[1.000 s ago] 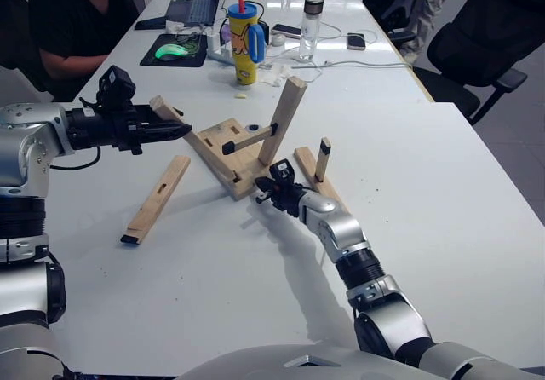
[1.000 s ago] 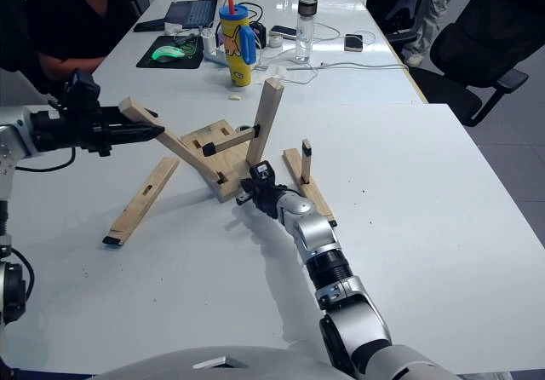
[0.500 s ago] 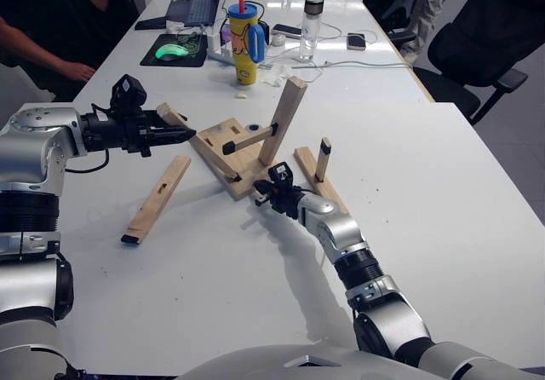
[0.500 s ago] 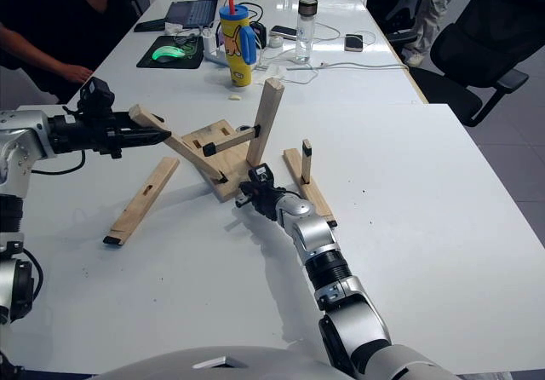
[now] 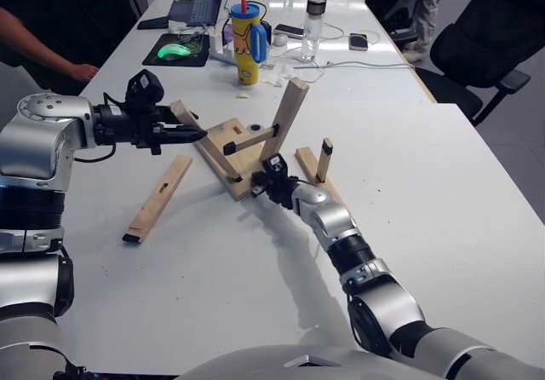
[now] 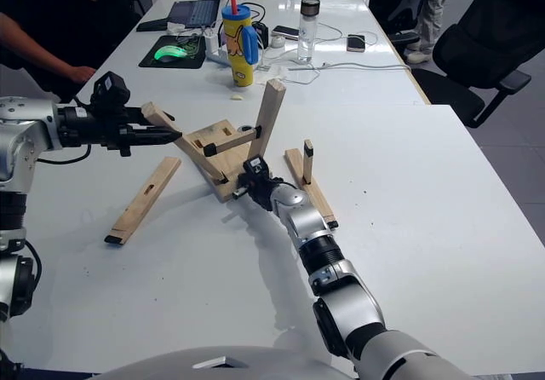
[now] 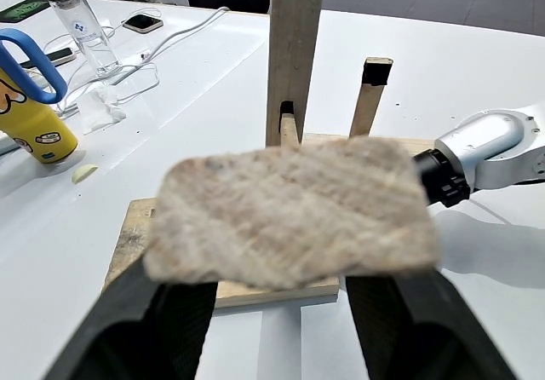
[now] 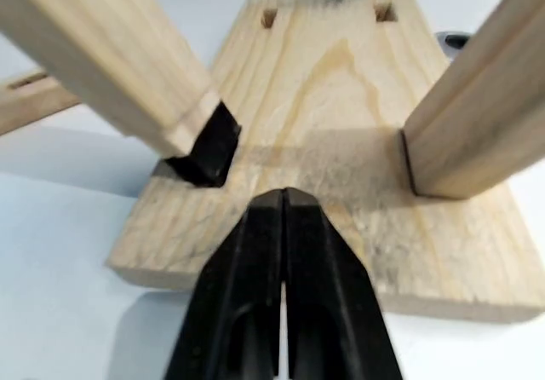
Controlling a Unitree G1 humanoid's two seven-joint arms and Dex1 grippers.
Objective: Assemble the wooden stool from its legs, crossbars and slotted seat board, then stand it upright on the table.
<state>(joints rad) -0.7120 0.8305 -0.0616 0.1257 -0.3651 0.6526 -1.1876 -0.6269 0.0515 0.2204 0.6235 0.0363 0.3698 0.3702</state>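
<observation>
Left wrist view: our left gripper [image 7: 272,312] clamps the leg [image 7: 294,214] we seem to be slotting. Our closed right gripper [image 8: 283,199] steadies the seat board [image 8: 341,82]. Next, push it home.

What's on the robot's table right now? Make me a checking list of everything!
Surface: white table carrying all the parts.
Job's things: slotted wooden seat board lies on the table; upright wooden leg stands in it with a short wooden crossbar; tilted wooden leg leans leftward; loose wooden leg lies flat on the left; flat wooden piece with an upright peg lies on the right.
Clutter: yellow cup with blue handle, clear bottle, green mouse.
Grippers: left gripper shut on the tilted leg; right gripper shut, empty, at the board's near edge.
Cables: white cable behind.
Surroundings: black office chair.
</observation>
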